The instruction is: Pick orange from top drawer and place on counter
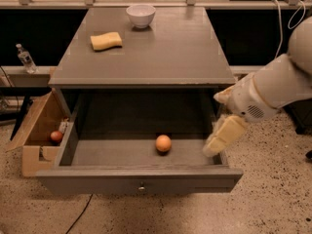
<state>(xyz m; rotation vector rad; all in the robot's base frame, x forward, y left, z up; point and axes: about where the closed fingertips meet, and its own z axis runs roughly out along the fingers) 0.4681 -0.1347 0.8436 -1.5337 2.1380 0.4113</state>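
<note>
The orange [163, 143] lies on the floor of the open top drawer [141, 179], a little right of its middle. The drawer is pulled fully out below the grey counter [161, 52]. My gripper [222, 135] hangs from the white arm at the right, over the drawer's right side wall. It is to the right of the orange, apart from it, and holds nothing that I can see.
A white bowl [141, 14] and a yellow wavy sponge [106, 40] sit at the back of the counter. A cardboard box [36, 126] holding a darker red fruit [56, 137] stands left of the drawer. A small bottle [25, 58] stands on a ledge at the far left.
</note>
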